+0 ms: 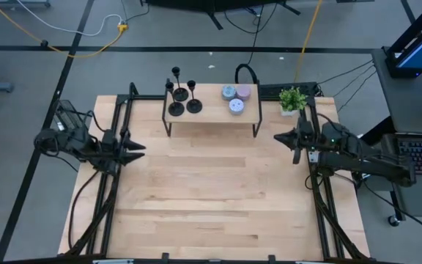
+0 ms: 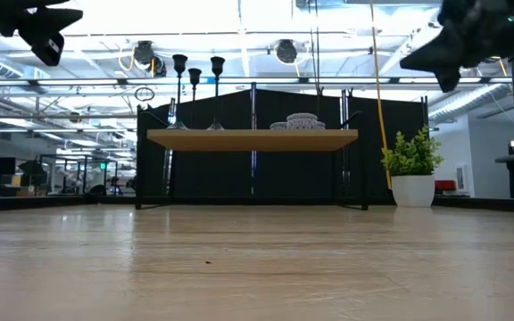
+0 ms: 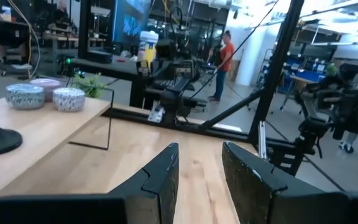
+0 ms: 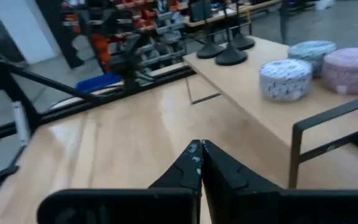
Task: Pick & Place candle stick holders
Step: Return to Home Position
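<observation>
Three candle stick holders (image 1: 180, 94) stand on the shelf (image 1: 211, 110) at 12 o'clock; my left pincer (image 1: 139, 149) gapes empty, my right pincer (image 1: 278, 136) is closed and empty beside the shelf, so a stray swing could topple them.

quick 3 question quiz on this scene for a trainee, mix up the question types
1. True or false: all three candle stick holders stand on the shelf.
2. Pick one: the left tool is open at the left side of the table. The right tool is A) open, B) shut with nothing in it, C) shut on a holder.
3. Short answer: how many round pucks share the shelf with the holders?

Key: 1 true; 2 B; 3 three.
</observation>
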Available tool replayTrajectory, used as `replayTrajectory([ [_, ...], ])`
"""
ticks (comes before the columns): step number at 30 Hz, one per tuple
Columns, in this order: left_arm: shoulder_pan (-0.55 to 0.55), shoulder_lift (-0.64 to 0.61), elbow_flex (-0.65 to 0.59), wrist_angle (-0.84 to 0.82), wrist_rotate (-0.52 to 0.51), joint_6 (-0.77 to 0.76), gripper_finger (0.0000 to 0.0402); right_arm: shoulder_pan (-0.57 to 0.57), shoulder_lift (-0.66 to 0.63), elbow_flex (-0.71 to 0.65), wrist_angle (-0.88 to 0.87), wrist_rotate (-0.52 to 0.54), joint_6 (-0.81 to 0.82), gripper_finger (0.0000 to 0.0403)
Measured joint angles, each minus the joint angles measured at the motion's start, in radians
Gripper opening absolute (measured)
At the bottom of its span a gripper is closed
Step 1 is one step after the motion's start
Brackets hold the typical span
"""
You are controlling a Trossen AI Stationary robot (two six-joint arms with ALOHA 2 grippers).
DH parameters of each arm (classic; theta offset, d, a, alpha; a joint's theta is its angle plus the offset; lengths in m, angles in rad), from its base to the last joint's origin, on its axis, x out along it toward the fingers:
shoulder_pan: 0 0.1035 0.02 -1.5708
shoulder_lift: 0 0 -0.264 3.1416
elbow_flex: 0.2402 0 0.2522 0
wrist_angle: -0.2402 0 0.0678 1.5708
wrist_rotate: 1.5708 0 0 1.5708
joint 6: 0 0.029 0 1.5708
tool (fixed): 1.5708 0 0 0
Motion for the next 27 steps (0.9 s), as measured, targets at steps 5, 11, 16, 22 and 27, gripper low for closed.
replayTrajectory([
  [5,0.000,0.001,-0.072,0.074,-0.001,0.002,0.0129,0.000,-0.112,-0.070,0.001,-0.011,0.013,0.0004],
  [11,0.000,0.000,-0.096,0.112,0.000,0.027,0.0129,0.000,-0.241,-0.119,-0.016,0.017,0.010,0.0004],
  [16,0.000,0.001,-0.103,0.146,0.017,0.061,0.0129,0.000,-0.297,-0.182,-0.002,0.009,0.039,0.0003],
  [22,-0.001,0.000,-0.203,0.258,0.025,0.052,0.0129,0.000,-0.295,-0.263,-0.006,-0.008,0.072,0.0003],
  [27,-0.001,-0.013,-0.217,0.213,0.027,0.042,0.0129,-0.001,-0.298,-0.271,-0.015,0.071,0.041,0.0004],
])
